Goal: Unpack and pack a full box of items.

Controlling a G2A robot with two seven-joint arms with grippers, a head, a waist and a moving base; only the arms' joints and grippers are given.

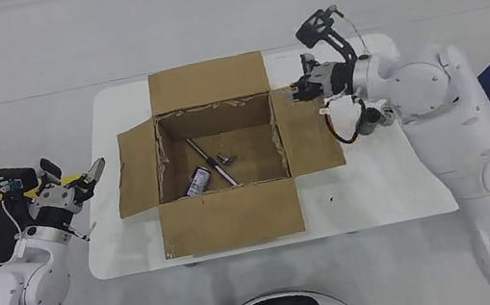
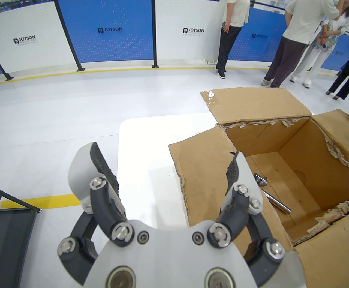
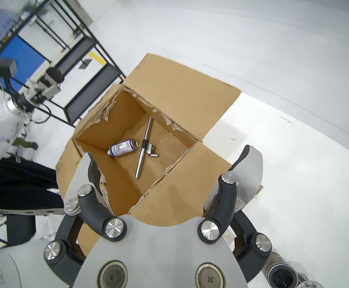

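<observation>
Left hand (image 1: 75, 173) hanging wide open, gripping nothing, left of box (image 1: 209, 82). Right hand (image 3: 169, 161) hovering wide open, empty, over right flap. Rod (image 1: 210, 161), can (image 1: 197, 182) lying inside.

White table (image 1: 380, 198) mid-floor, black metal rack (image 3: 87, 92) off at its 9 o'clock, yellow floor stripe (image 2: 54, 197) alongside.

In the left wrist view a finger (image 2: 242, 174) of the left gripper (image 2: 165, 151) hides half of the silver metal rod (image 2: 276, 203) in the brown cardboard box (image 2: 294, 152), whose far side runs off the edge. In the right wrist view a dark ringed metal cylinder (image 3: 280, 274) on the white desk (image 3: 286, 131) is cut off.
</observation>
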